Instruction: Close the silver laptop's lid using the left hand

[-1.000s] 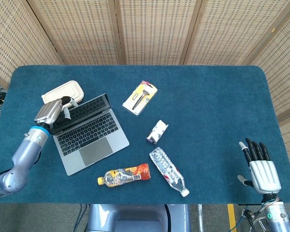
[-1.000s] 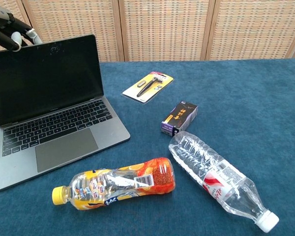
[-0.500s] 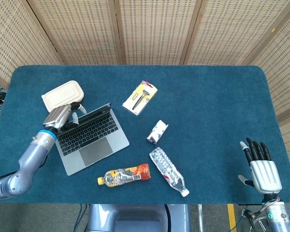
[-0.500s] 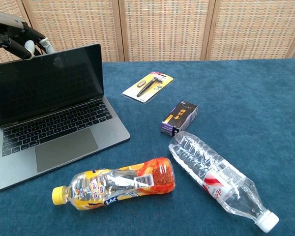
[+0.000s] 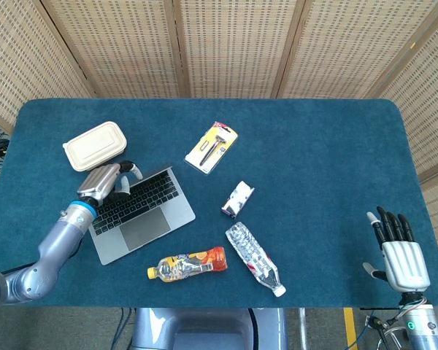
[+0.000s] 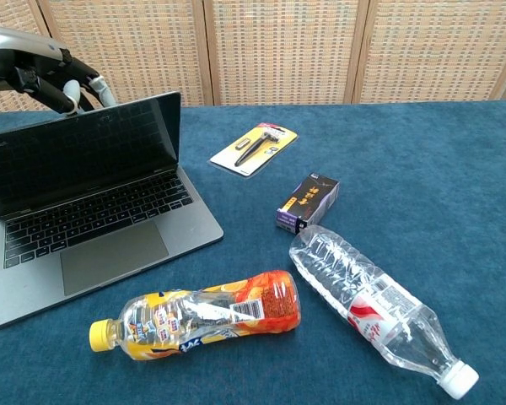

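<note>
The silver laptop (image 5: 142,215) (image 6: 101,228) lies at the table's left front, its lid (image 6: 84,152) tilted forward over the keyboard, part way down. My left hand (image 5: 108,179) (image 6: 46,76) rests on the lid's top edge from behind, fingers curled over it. It holds nothing. My right hand (image 5: 398,251) hangs at the table's right front corner, fingers spread and empty; the chest view does not show it.
A beige lidded food box (image 5: 95,145) sits just behind the laptop. A yellow razor pack (image 5: 212,146), a small dark box (image 5: 238,199), a clear water bottle (image 5: 254,258) and an orange juice bottle (image 5: 188,264) lie around the laptop's right side.
My left hand has pushed forward and down on the lid's top edge, and the lid has swung from near upright to leaning over the keyboard. The right hand has barely moved.
</note>
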`<state>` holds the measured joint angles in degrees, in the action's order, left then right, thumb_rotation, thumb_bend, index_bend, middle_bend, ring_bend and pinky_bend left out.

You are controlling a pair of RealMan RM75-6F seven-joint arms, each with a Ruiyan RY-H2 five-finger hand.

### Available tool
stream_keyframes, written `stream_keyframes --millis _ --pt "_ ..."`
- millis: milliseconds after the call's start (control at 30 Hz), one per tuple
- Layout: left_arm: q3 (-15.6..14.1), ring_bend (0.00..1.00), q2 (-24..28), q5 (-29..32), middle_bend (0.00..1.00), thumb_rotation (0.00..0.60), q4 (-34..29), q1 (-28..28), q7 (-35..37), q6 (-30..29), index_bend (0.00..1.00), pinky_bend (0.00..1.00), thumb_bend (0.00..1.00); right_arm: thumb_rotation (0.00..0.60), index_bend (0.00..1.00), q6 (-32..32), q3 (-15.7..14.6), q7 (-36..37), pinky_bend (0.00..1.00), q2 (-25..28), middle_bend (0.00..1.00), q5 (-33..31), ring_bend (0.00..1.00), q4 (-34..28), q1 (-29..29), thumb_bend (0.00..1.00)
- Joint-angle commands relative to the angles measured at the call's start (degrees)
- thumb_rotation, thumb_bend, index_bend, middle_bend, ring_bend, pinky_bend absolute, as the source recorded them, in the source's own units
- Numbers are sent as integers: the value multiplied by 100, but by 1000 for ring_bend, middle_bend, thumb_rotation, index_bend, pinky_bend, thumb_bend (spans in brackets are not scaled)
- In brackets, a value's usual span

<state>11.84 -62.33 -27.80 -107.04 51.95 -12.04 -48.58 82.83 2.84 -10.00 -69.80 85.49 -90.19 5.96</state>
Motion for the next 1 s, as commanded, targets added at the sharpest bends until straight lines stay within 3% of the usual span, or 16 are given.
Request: stream_keyframes --millis 33,1000 --pt "-8 223 -8 10 236 600 -37 16 1 3 377 226 878 600 0 0 2 14 0 5 0 -1 0 0 0 34" --pt "-376 226 -671 256 236 600 -90 335 -348 -90 381 238 910 600 0 5 32 101 0 46 0 -38 0 0 -10 35"
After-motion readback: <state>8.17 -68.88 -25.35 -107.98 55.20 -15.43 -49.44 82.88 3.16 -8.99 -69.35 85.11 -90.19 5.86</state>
